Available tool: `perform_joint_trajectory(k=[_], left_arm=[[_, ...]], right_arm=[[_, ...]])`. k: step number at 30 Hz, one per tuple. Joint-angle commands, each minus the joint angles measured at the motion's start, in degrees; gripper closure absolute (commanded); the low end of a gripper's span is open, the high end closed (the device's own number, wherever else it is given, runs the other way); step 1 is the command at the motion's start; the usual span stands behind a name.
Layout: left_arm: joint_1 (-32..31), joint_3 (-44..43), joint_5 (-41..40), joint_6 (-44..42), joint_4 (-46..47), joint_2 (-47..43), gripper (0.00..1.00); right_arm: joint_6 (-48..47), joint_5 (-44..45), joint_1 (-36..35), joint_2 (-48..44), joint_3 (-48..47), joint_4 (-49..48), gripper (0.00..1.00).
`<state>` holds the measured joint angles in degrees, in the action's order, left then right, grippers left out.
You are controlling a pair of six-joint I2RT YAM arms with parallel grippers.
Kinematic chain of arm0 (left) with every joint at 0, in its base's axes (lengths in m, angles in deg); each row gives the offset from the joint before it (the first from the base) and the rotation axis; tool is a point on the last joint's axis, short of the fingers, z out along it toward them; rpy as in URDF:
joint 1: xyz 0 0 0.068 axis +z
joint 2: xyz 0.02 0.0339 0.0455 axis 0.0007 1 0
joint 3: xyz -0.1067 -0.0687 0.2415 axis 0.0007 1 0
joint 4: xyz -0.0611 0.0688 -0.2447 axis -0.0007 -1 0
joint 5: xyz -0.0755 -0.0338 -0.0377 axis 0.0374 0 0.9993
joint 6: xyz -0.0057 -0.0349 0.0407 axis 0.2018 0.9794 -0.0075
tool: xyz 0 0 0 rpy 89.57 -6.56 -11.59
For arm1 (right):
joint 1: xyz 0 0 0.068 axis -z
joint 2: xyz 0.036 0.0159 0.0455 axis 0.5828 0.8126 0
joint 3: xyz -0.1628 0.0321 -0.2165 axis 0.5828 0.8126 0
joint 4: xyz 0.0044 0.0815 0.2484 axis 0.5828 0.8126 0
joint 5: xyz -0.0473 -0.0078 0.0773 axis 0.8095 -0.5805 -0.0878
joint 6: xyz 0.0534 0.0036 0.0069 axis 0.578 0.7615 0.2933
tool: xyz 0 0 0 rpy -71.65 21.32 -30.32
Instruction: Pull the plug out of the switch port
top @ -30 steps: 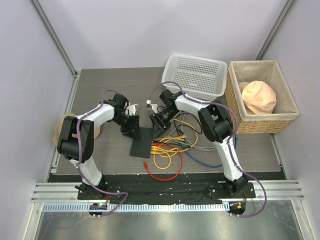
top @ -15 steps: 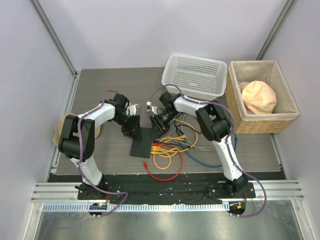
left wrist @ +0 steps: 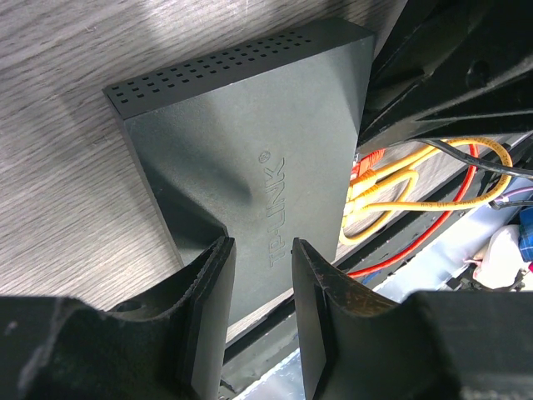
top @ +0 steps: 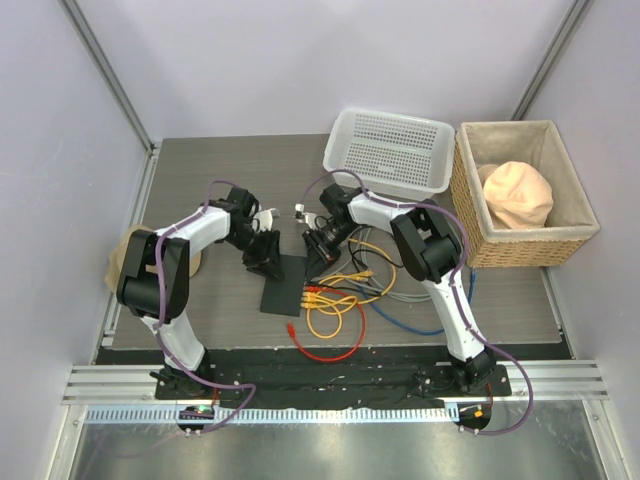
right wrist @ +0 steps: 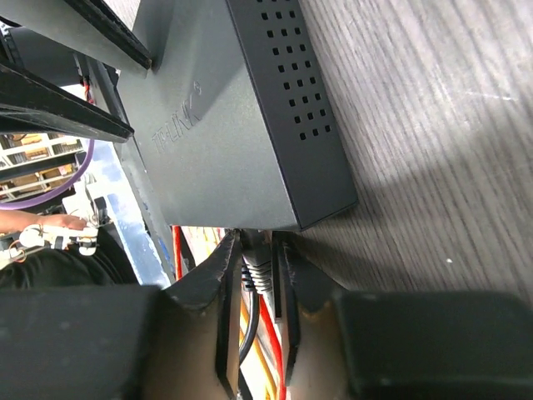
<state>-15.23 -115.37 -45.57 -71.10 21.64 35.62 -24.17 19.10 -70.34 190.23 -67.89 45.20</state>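
- Table (top: 200,170): grey wood-grain top carrying all items below.
- Wicker basket (top: 470,215): far right corner, with a peach-coloured lump inside.
- White basket (top: 392,150): just left of the wicker basket, at the far edge.
- Switch (top: 285,285): lies flat at mid-table between the two grippers, vent holes along its far edge. Its port edge faces the cables.
- Cables (top: 335,300): loose tangle of yellow, red, blue and grey just right of the switch and nearer the arm bases.
- Left gripper (left wrist: 260,250): over the switch's top face, fingers parted by a narrow gap with nothing between them. Contact with the switch cannot be told.
- Right gripper (right wrist: 256,250): at the port edge, fingers closed on the plug.
- Plug (right wrist: 255,273): black, meeting the switch's edge. Whether it is seated cannot be told.
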Motion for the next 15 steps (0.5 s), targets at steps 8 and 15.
perform_joint_trajectory(k=[8,15], left_arm=[[-0.6,3.2,-9.2,-3.0,3.0,3.4,0.60],[-0.6,3.1,-10.1,-2.9,3.1,4.0,0.60]], right_arm=[[-3.9,10.7,-0.7,3.5,-2.4,0.5,0.88],[-3.8,8.6,-1.0,2.7,1.3,0.7,0.89]])
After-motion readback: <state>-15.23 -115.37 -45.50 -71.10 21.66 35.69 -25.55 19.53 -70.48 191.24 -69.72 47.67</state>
